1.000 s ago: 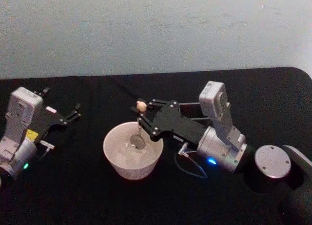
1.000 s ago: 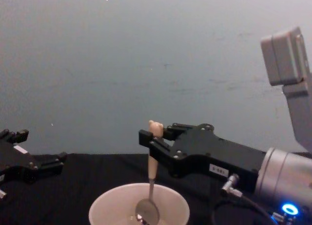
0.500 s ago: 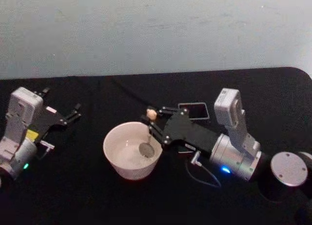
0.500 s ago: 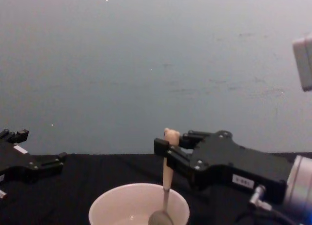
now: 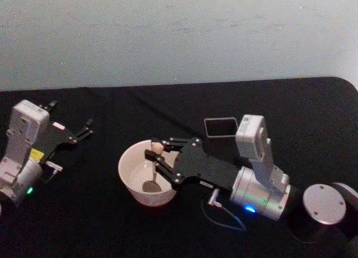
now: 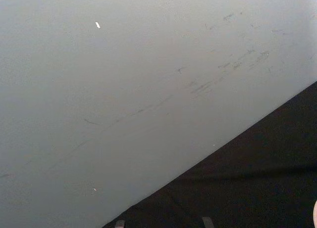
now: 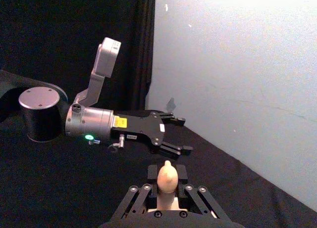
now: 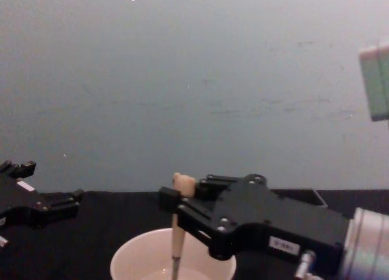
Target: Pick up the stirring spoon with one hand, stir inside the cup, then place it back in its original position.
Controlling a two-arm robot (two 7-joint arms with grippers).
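Grip: right gripper (image 5: 155, 155), a black linkage claw on a silver wrist, pinches the slim stirring spoon (image 5: 153, 169) high on its beige handle, just under the tiny bear head; holding it that high keeps the fingers above the rim while the shiny metal bowl reaches down inside; the right wrist view shows the bear head (image 7: 167, 177) standing up between the two fingers, pressed from both sides
Spoon: near upright, leaning slightly, its metal bowl low inside the cup toward the near wall; whether it touches the bottom I cannot tell; in the chest view the handle (image 8: 177, 237) drops straight past the rim
Cup: wide round cream-white cup (image 5: 130, 157) sits on the black cloth-covered table (image 5: 100, 224) in front of the robot, between the two arms; its breadth leaves room for the spoon to circle
Holder: dark grey square-sided holder (image 5: 221, 127) stands beyond the right arm, near the cup but apart from it; likely where the spoon belongs, so the return trip should be short
Left arm: left gripper (image 5: 78, 131) is held above the table well left of the cup, fingers spread, holding nothing; parked clear of the stirring
Stage: judged mid-stir; return to the spoon's place not yet done
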